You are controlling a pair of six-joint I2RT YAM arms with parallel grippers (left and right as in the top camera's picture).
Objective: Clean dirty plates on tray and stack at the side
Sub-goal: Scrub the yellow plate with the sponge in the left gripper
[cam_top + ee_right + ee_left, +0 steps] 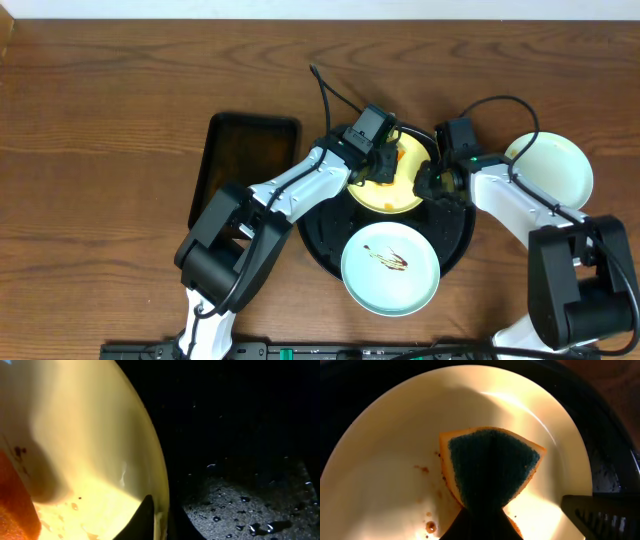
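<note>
Yellow plate: lies in the upper part of the tray, a little above frame centre in the overhead view. The left wrist view shows brown specks and a brown drop on its lower left face.
Sponge: orange with a dark blue-green scouring face, lying against the yellow plate's surface near its middle.
Left gripper: above the yellow plate, its fingers pinched on the sponge.
Right gripper: at the yellow plate's right edge, nipping the rim. One dark finger lies on the inner side of the rim; the other is lost against the black beyond.
Streaked mint plate: flat in the lower part of the tray, just below the yellow plate, with a brown sauce streak near its middle.
Third plate: pale, with no marks visible, off the tray on the table at the right of the frame.
Tray: round, glossy black, bearing two plates; water beads dot its floor in the right wrist view.
Rectangular tray: black, on the table left of the round tray, partly hidden by the left arm.
</note>
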